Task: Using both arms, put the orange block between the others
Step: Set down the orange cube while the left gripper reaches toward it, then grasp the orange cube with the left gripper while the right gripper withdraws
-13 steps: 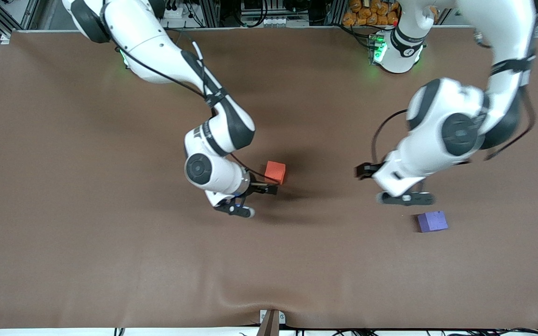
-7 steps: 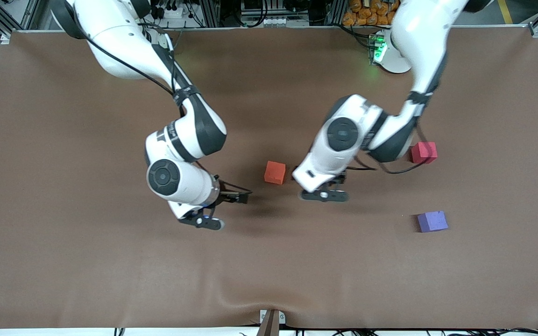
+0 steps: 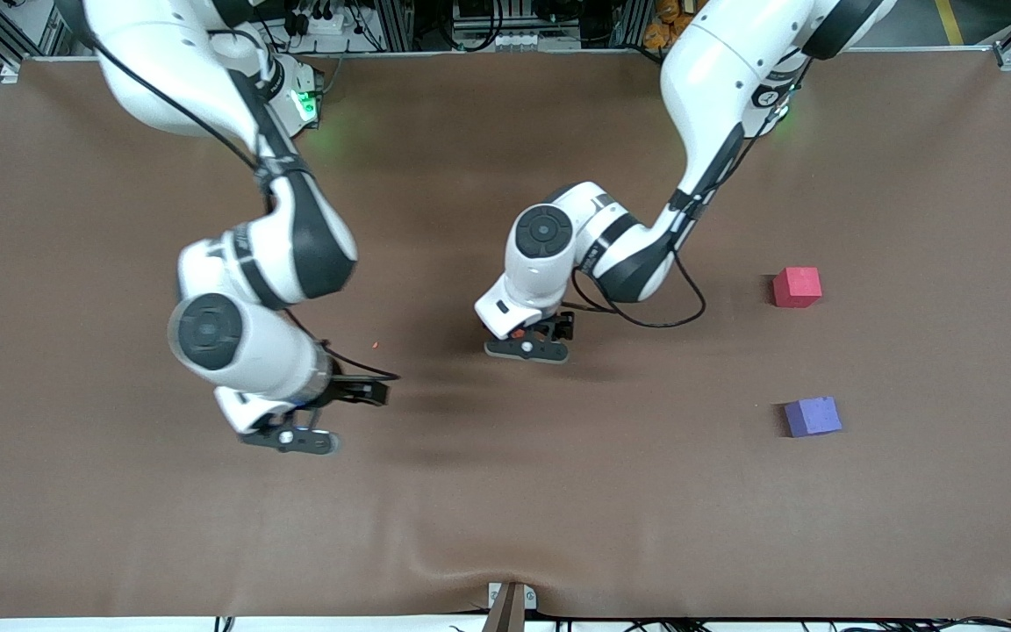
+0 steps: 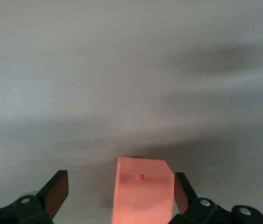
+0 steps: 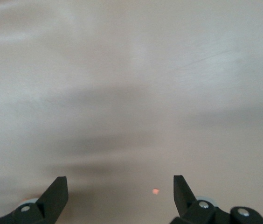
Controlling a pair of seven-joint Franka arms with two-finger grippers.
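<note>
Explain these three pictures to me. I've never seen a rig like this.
The machine is two white jointed robot arms, the left arm and the right arm. The wide picture looks down from a high camera facing them. The other two come from a camera on each wrist. On the brown table cover lie a red-pink foam cube and, nearer the camera, a purple foam cube, both toward the left arm's end. The left gripper stands open above the small orange foam cube, not clamped on it. The right gripper is open and empty, over bare cover.
</note>
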